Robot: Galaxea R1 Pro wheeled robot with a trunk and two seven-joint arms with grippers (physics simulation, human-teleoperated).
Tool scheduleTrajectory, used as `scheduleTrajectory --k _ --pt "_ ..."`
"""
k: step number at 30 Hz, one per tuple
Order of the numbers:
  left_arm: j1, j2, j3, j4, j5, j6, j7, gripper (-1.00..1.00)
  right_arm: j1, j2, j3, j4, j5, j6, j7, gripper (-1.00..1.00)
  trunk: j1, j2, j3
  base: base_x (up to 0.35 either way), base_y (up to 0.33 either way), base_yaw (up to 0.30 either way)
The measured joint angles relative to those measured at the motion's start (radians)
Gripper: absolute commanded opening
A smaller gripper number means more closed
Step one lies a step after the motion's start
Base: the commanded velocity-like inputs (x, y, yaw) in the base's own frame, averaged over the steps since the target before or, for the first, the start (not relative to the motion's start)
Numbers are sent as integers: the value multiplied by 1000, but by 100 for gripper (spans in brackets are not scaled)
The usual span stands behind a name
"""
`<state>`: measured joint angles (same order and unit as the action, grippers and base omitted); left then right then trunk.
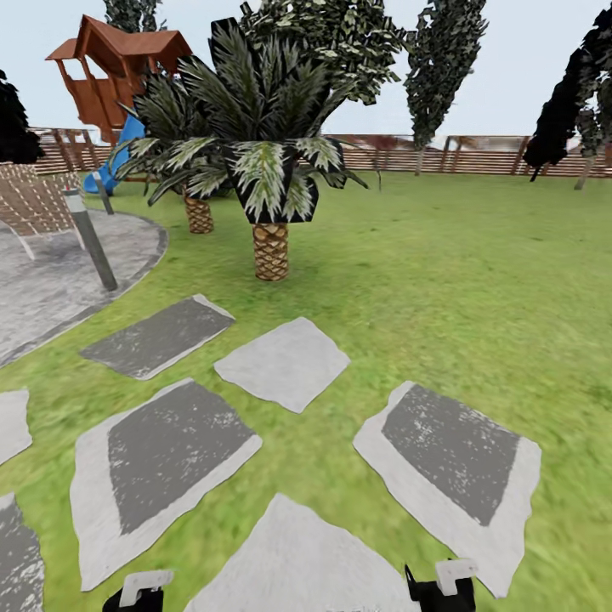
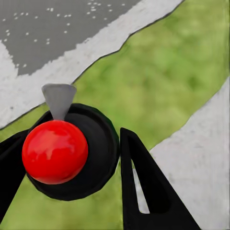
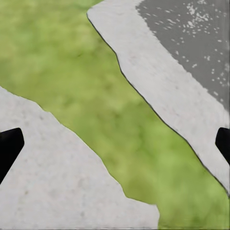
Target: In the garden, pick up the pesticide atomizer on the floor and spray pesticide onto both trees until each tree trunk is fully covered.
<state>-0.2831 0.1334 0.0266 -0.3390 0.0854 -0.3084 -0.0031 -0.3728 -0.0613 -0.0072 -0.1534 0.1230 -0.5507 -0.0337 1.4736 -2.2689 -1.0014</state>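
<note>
Nearest the lens in the left wrist view, the left claw [image 2: 72, 167] is clamped on the pesticide atomizer [image 2: 67, 151], its black fingers [image 2: 143, 191] pressing the dark body from both sides, with the red ball top and grey nozzle facing up toward the camera. Held low and close like this, it seems carried for travel rather than aimed.

The right claw [image 3: 115, 143] hangs with its fingers spread wide apart and nothing between them, over grass and a pale paving slab [image 3: 52, 177].

Ahead of both claws lie grey stone slabs [image 1: 450, 463] set in the lawn [image 1: 476, 280], flat and easy to roll over. Farther ahead stand two short palms [image 1: 270, 246] with scaly trunks, not the target trees. To the right of them the grass runs open up to the fence [image 1: 476, 157]; to the left, a post [image 1: 89, 238] and a chair edge narrow the way. No bare mottled trunk is plainly identifiable here.
</note>
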Motion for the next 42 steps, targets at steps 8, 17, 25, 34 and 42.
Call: scheduleTrajectory --k 8,17,25,34,42 --pt "0 3 1 0 3 0 0 -100 0 0 -2 0 0 0 0 100 0 0 0 0 -272 -300" --pt "0 4 1 -1 4 0 0 -100 0 0 -2 0 0 0 0 100 0 0 0 0 -272 -300" --pt "0 5 1 -1 5 0 0 -100 0 0 -2 0 0 0 0 100 0 0 0 0 -272 -300" --pt "0 5 2 -1 5 0 0 -100 0 0 -2 0 0 0 0 100 0 0 0 0 -272 -300" --pt "0 6 2 0 5 0 0 -100 0 0 -2 0 0 0 0 100 0 0 0 0 -272 -300"
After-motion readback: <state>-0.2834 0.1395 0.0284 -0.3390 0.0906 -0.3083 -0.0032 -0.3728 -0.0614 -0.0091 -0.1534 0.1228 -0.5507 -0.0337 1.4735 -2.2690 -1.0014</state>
